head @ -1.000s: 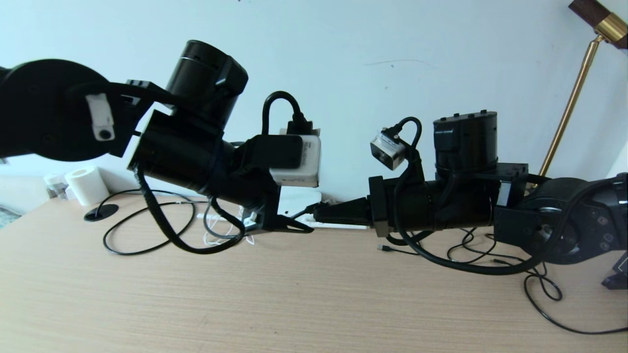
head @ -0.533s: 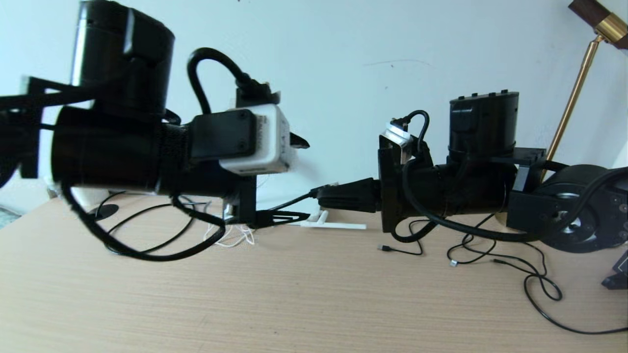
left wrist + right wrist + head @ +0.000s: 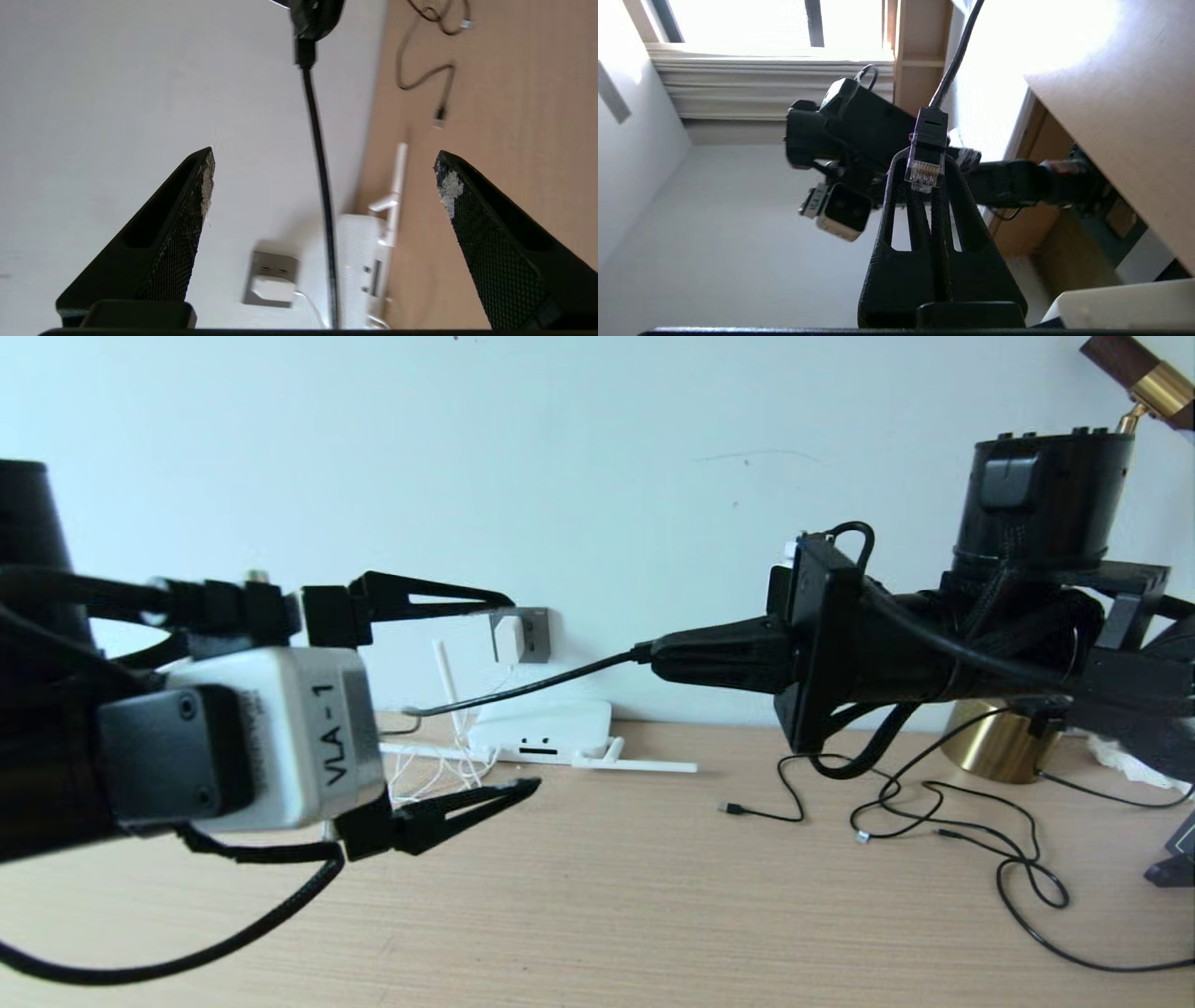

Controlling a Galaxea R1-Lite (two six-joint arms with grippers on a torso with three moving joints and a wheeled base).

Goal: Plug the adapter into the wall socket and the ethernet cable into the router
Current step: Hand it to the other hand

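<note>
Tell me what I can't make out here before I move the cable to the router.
- Router ports: too small in the head view, blurred in the left wrist view; no free port can be told.
- Adapter in the wall socket: how deeply it is seated is too small to judge.
- Ethernet cable far end: it runs out of sight behind the left hand.
- Right hand: hides the connector's clip side.
- Left hand: open, empty.

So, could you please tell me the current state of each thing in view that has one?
adapter: plugged into the wall socket.
ethernet cable: connector pinched in the right tool, unplugged, in the air.
router: flat on the table, nothing in the two dark ports facing the camera.
left tool: open, empty.
right tool: shut on the cable.
</note>
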